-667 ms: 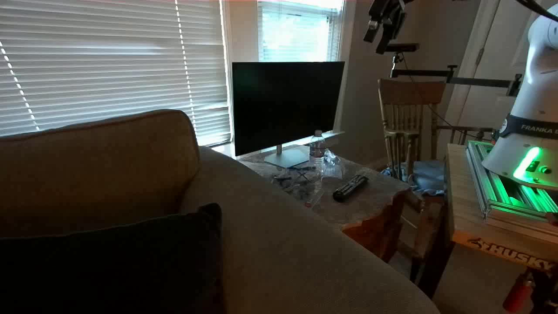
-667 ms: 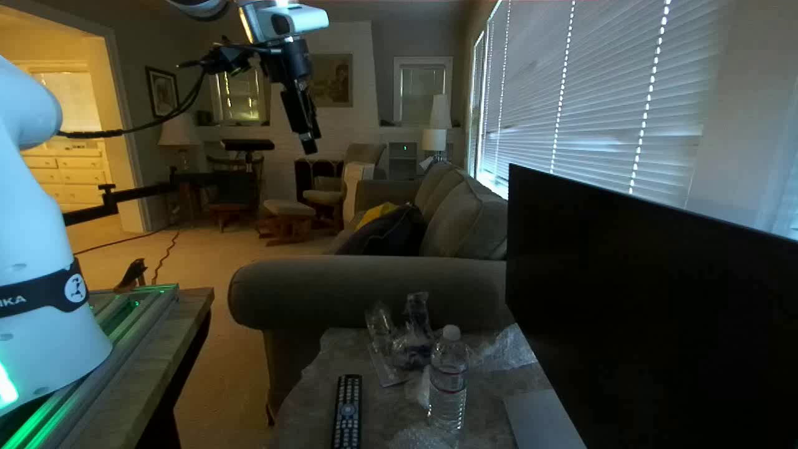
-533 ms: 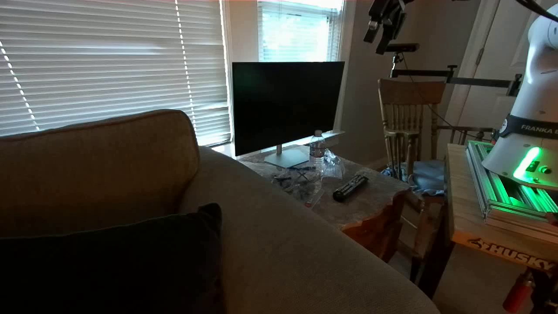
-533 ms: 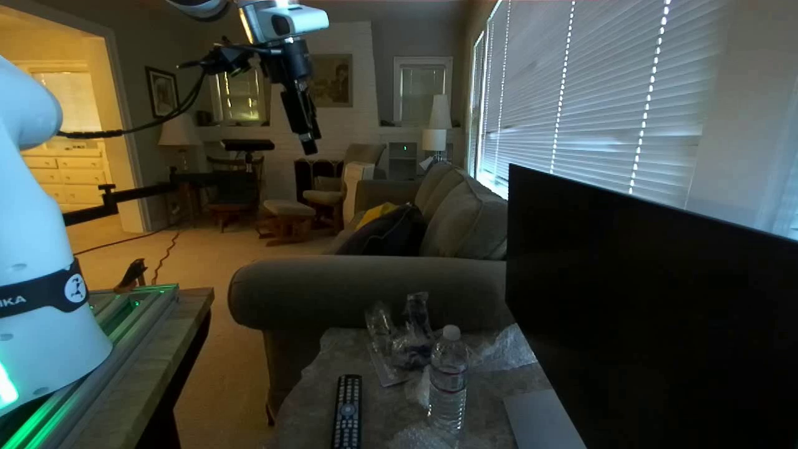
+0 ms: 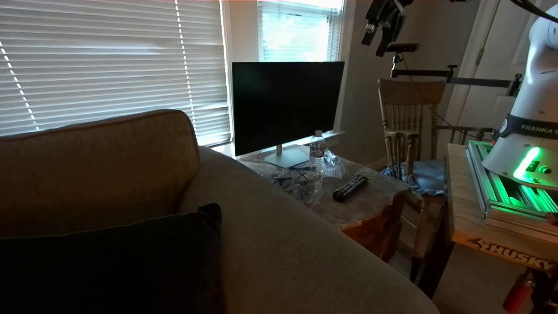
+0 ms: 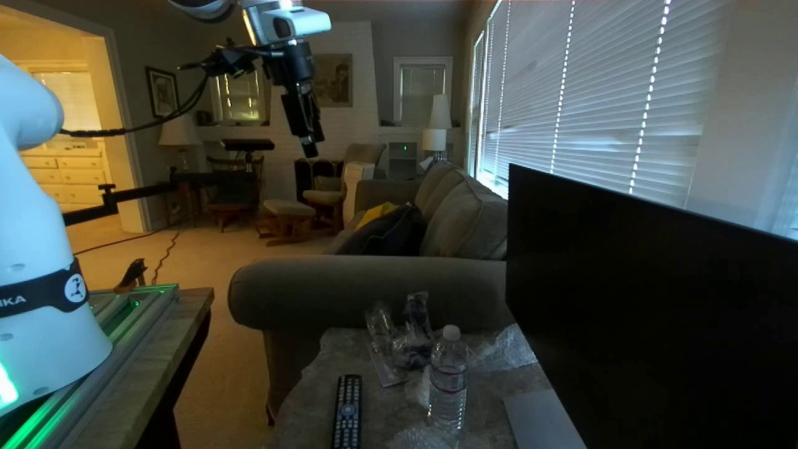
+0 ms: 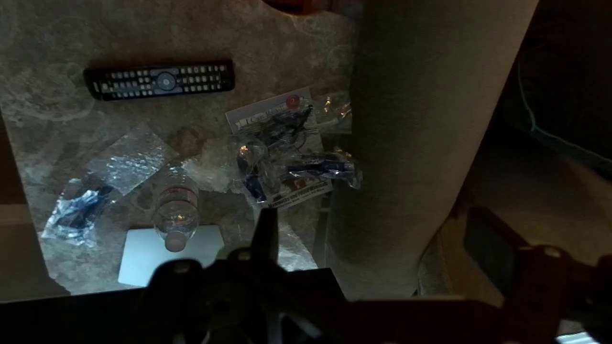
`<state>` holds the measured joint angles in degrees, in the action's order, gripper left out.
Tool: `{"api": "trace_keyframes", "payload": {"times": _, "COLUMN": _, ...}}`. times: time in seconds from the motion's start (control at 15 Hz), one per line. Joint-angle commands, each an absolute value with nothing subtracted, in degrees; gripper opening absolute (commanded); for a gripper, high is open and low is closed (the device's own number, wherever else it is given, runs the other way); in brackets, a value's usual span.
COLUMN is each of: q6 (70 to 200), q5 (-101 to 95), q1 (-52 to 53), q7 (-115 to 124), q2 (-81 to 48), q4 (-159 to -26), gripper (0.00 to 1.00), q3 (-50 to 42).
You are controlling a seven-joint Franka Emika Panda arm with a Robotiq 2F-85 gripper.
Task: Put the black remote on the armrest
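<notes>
The black remote control (image 7: 160, 81) lies flat, buttons up, on the tabletop (image 7: 287, 52), apart from the water bottle (image 6: 447, 383) and clear plastic wrapping (image 7: 131, 160), which should leave its long sides free to pinch; the fingers (image 7: 488, 248) stand wide apart, holding nothing, presumably spread for it; they hang high, likely to clear the sofa armrest (image 5: 279, 244), the goal, just beside the tabletop.
</notes>
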<state>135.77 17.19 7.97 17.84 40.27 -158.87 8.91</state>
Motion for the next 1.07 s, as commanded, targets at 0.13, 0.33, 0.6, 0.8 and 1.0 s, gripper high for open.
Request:
{"api": "trace_keyframes", "payload": {"times": 0.13, "q6": 140.8, "q5": 18.1, "q1": 1.5, "q7": 25.8, "q2": 26.4, "q4": -154.8, "gripper": 1.00, "q3": 8.3}}
{"api": "trace_keyframes", "payload": {"times": 0.33, "q6": 147.2, "q5": 20.5, "q1": 0.4, "q7": 29.5, "q2": 19.5, "q4": -153.7, "gripper": 1.00, "q3": 7.1}}
{"api": "trace_keyframes", "payload": {"times": 0.6, "q6": 156.8, "q5": 25.6, "q1": 1.2, "q7": 33.9, "q2": 11.6, "q4": -153.0, "gripper": 1.00, "q3": 5.4}}
{"api": "trace_keyframes", "payload": {"times": 0.8, "q6": 165.8, "q5": 28.9, "q1": 1.0, "q7": 37.9, "q2": 5.9, "q4": -153.3, "gripper": 1.00, "q3": 5.2}}
{"api": "trace_keyframes", "payload": {"times": 1.0, "q6": 174.4, "q5": 24.6, "q1": -1.1, "q7": 46.9, "q2": 0.1, "q4": -154.5, "gripper": 1.00, "q3": 5.4}}
